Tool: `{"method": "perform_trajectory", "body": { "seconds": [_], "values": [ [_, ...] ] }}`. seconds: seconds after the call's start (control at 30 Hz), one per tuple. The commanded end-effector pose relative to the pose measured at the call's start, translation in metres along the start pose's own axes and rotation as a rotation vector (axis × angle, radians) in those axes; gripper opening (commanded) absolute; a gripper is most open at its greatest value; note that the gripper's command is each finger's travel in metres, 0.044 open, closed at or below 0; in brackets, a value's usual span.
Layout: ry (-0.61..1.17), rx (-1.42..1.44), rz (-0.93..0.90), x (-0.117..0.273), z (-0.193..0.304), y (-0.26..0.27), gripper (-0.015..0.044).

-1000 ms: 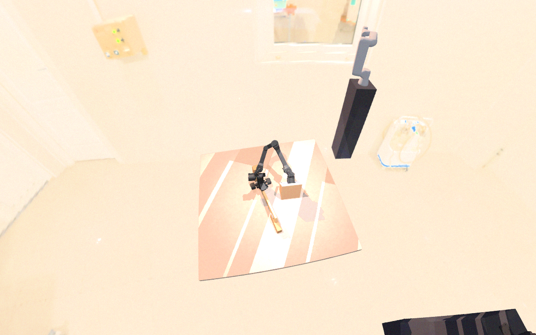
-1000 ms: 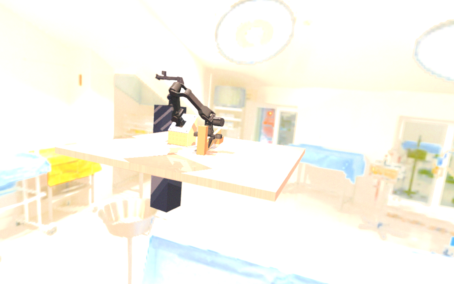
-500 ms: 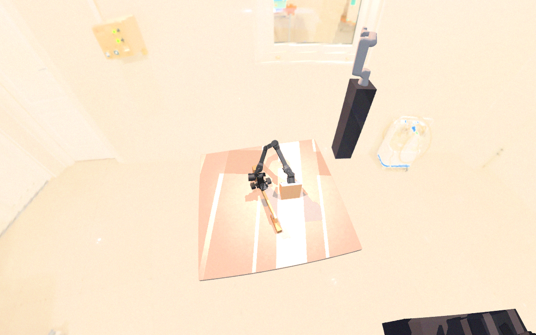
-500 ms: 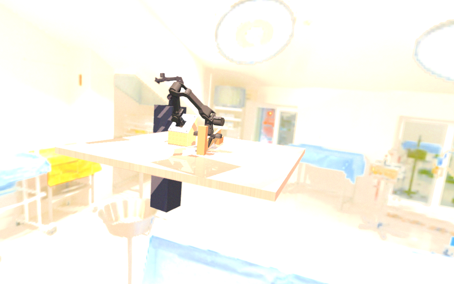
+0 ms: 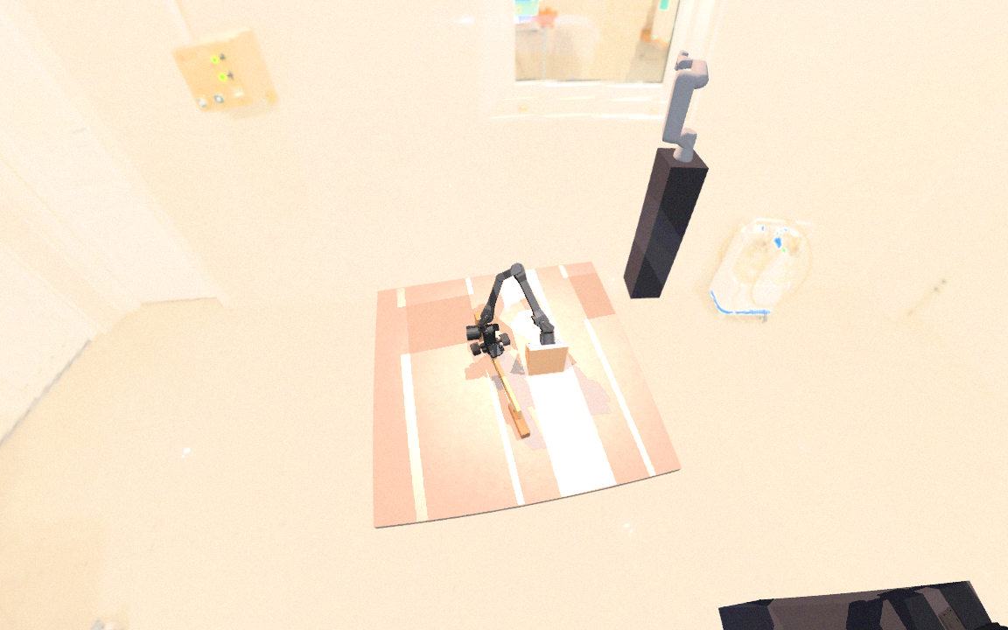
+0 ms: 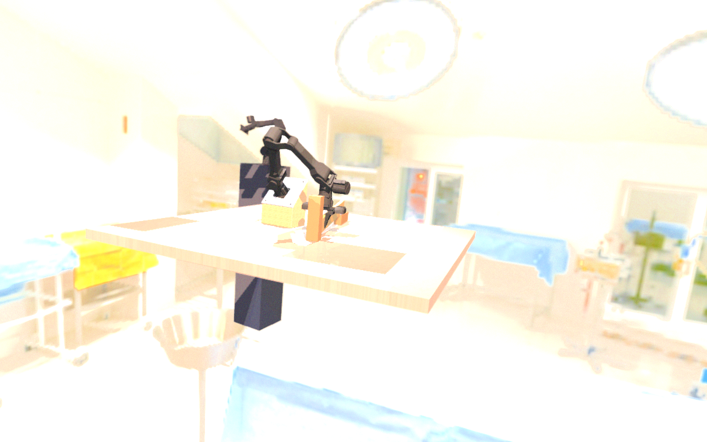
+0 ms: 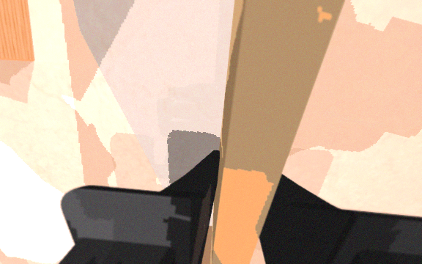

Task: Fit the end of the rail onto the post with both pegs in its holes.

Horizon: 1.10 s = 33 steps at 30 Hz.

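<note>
The long wooden rail [image 5: 506,385] [image 7: 277,81] runs between the fingers of my gripper [image 5: 495,353] [image 6: 327,224] [image 7: 231,158], which is shut on it near the post. The rail's far end reaches the low footboard block [image 5: 522,430] [image 6: 342,218] at its bracket. The upright wooden post [image 6: 315,218] stands in front of the gripper in the exterior view; only a bit of the post [image 5: 478,315] shows behind the arm in the top view. The pegs, the holes and the rail's near end are hidden, so their alignment, any gap and the near end's height cannot be told.
The arm stands on a wooden box [image 5: 547,359] [image 6: 280,215] [image 7: 4,29] beside the rail. All stand on a square table top [image 5: 444,462] [image 6: 224,242] crossed by bright stripes and shadows. A dark pedestal [image 5: 664,227] with another arm stands beyond the table.
</note>
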<state>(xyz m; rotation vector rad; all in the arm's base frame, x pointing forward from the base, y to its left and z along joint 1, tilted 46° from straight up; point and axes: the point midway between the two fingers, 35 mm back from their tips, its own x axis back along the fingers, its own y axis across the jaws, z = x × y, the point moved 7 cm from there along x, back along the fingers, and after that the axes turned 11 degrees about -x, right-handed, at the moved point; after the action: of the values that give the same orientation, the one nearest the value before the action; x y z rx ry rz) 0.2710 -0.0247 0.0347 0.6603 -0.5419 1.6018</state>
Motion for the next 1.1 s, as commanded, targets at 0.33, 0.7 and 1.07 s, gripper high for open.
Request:
{"method": "perform_trajectory", "body": {
  "seconds": [0.33,0.7,1.07],
  "values": [
    [-0.010,-0.001,0.013,0.011,0.000,-0.003,0.0000],
    [-0.010,-0.001,0.013,0.016,0.000,-0.003,0.0000],
    [-0.011,-0.001,0.013,0.022,0.000,-0.003,0.0000]
  ]
}}
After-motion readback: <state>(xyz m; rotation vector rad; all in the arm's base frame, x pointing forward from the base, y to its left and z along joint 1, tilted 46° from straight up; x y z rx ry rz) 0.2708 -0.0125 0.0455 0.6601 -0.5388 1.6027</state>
